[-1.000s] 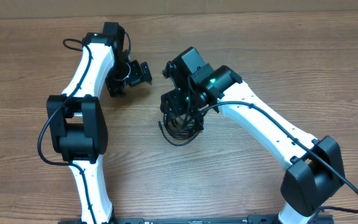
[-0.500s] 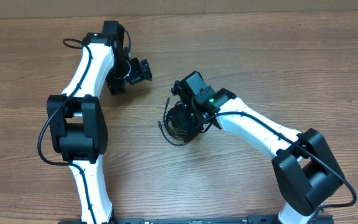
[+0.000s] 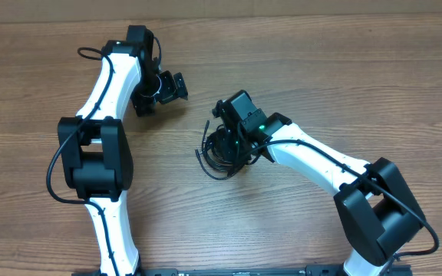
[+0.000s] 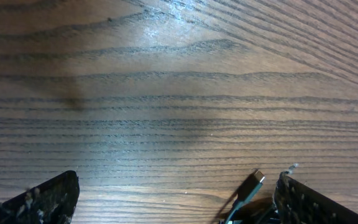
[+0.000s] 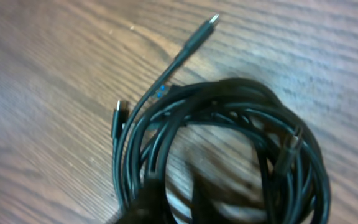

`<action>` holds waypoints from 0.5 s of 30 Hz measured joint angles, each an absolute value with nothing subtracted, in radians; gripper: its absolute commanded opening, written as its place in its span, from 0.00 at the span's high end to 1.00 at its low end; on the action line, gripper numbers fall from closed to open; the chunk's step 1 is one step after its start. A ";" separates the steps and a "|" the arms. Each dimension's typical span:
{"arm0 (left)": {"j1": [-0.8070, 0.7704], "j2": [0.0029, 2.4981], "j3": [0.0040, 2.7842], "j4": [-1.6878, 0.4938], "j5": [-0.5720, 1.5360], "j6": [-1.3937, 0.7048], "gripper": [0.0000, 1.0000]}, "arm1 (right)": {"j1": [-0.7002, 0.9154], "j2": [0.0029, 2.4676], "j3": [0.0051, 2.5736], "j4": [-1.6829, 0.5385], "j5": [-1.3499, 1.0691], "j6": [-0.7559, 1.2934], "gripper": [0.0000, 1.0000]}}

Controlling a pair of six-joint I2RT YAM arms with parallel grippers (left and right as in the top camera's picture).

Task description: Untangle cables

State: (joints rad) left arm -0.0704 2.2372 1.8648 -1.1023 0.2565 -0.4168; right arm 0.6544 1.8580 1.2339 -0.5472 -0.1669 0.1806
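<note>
Lying coiled beneath the right arm (image 3: 313, 157): cables (image 5: 229, 99)

White links (image 3: 113, 84), black joints (image 3: 98, 157), black arm cables (image 3: 50, 172), green light (image 3: 262, 121)

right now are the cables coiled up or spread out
Coiled: the cables lie in one tangled loop, with two plug ends sticking out.

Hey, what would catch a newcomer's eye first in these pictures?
A tangled coil of thin black cables lies mid-scene, right under the right arm. Two silver-tipped plugs poke out, and the left claw hangs open above the wooden table, off to the left.
</note>
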 measured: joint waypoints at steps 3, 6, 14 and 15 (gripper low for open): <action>-0.070 2.237 1.865 -1.102 0.257 -0.417 0.00 | 0.654 1.858 1.234 -0.547 -0.167 0.189 0.96; -0.070 2.237 1.865 -1.102 0.257 -0.417 0.00 | 0.654 1.858 1.243 -0.579 -0.168 0.210 0.96; -0.070 2.237 1.865 -1.101 0.257 -0.417 0.00 | 0.630 1.848 1.469 -0.744 -0.226 0.264 0.96; -0.070 2.237 1.865 -1.101 0.257 -0.417 0.00 | 0.625 1.838 1.512 -0.775 -0.236 0.267 0.96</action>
State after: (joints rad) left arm -0.0704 2.2372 1.8648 -1.1007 0.2565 -0.4168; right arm 0.6250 1.8378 1.5124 -0.7753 -0.2356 0.2668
